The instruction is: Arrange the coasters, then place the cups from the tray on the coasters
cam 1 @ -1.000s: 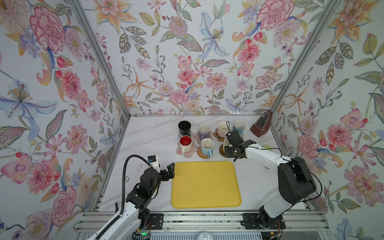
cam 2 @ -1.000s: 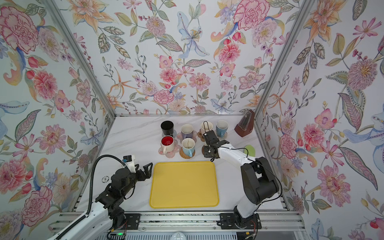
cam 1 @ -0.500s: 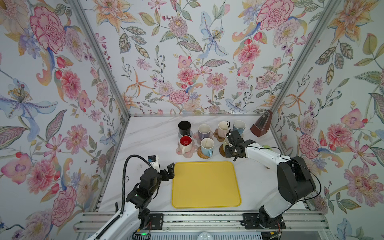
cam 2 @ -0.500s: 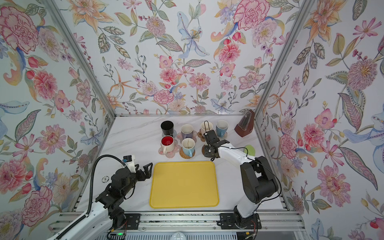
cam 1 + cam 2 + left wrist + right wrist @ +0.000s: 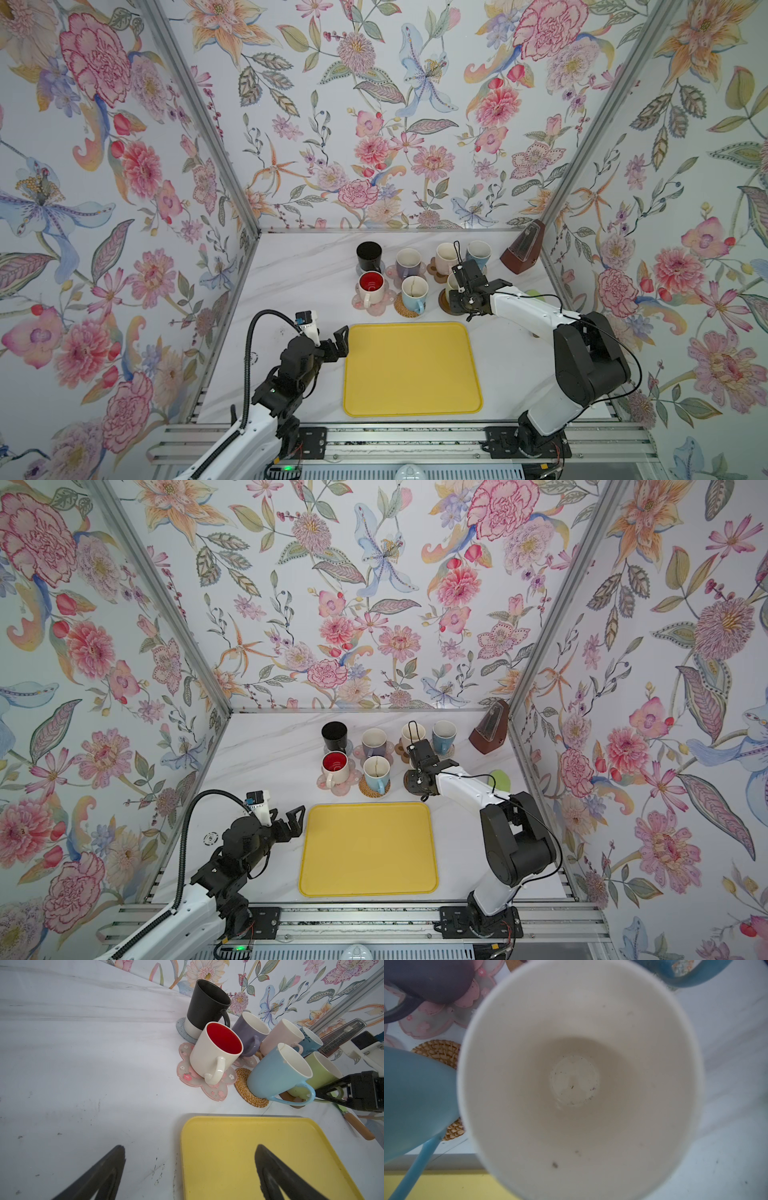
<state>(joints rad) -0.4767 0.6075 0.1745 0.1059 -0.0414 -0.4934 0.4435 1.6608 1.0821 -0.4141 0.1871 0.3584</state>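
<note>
1. While the right arm had barely shifted over the last second, the right gripper [image 5: 457, 301] hung at the green mug [image 5: 320, 1072]. The mug stood upright on the dark-brown wooden disc [image 5: 443, 305], just beside the light blue mug [image 5: 414, 293].
2. Right jaws were hidden by arm and mug, so I couldn't tell if they were clamped on the handle or had let go.
3. Left gripper [image 5: 190, 1147] sat idle at the tray's left edge, jaws wide apart, empty.
4. Tray [image 5: 411, 370] was bare and every mug in view sat behind it on a coaster. This looked like the last placement, with only release and retreat left.
</note>
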